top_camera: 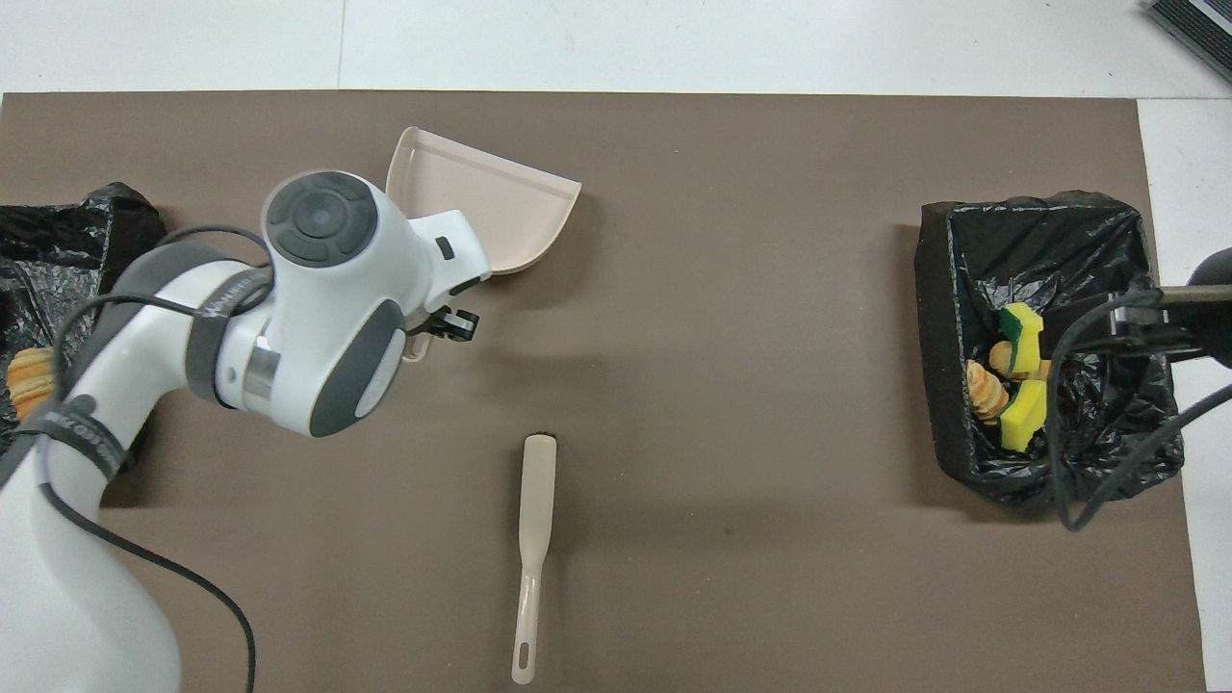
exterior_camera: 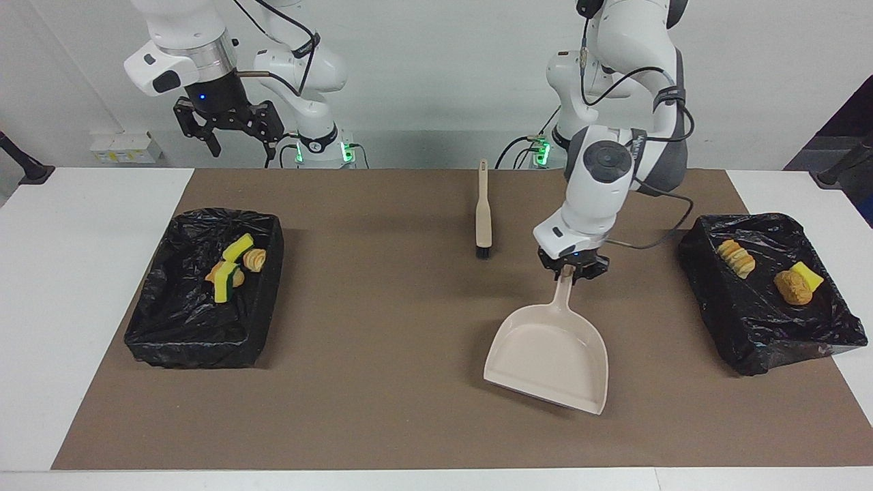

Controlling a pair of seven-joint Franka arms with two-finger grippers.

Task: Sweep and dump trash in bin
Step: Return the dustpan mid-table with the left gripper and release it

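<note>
Dustpan (exterior_camera: 551, 351): beige, held above the brown mat (exterior_camera: 382, 409) with its handle clamped in the left gripper (exterior_camera: 571, 271). The facing view is showing this grip plainly; in the overhead view the left arm is covering the handle and gripper, leaving only the pan's wide end showing.

Brush (exterior_camera: 483, 218): lying on the mat beside the dustpan, nearer the robots, untouched.

Trash, first lot (exterior_camera: 233, 266): sponge and bread pieces sitting in the black-lined bin (exterior_camera: 184, 327) at the right arm's end, well apart from the dustpan.

Trash, second lot (exterior_camera: 791, 285): lying in the other lined bin (exterior_camera: 764, 341) at the left arm's end. The overhead view is cutting this bin off at the edge, with one bread lump (top_camera: 29, 377) peeking out past the arm.

Right gripper (exterior_camera: 228, 133): waiting raised, fingers spread apart, far from the dustpan; in the overhead view its cables are crossing the first bin.
</note>
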